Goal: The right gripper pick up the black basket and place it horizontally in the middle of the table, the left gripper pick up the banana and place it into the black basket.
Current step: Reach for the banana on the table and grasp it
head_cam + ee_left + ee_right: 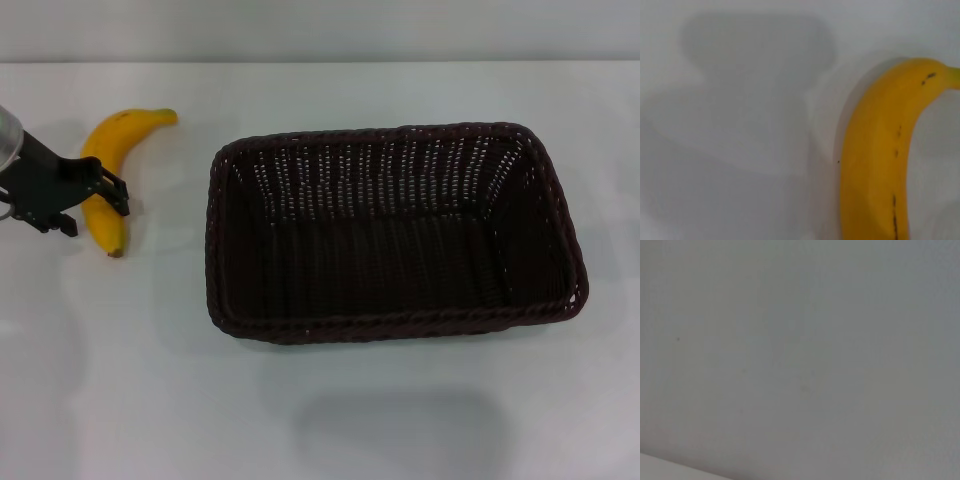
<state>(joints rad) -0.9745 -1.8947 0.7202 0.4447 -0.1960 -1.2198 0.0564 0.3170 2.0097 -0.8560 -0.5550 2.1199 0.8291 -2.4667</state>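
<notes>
The black basket (395,232) lies lengthwise across the middle of the white table (330,420), upright and with nothing in it. The yellow banana (108,170) lies on the table left of the basket, apart from it, and also shows close up in the left wrist view (880,160). My left gripper (92,210) is at the far left, low over the banana's middle. It is open, with one finger over the banana and the other on its outer side. My right gripper is out of view, and its wrist view shows only a plain pale surface.
The table's far edge (320,62) runs along the top of the head view. Bare white tabletop lies in front of the basket and to its right.
</notes>
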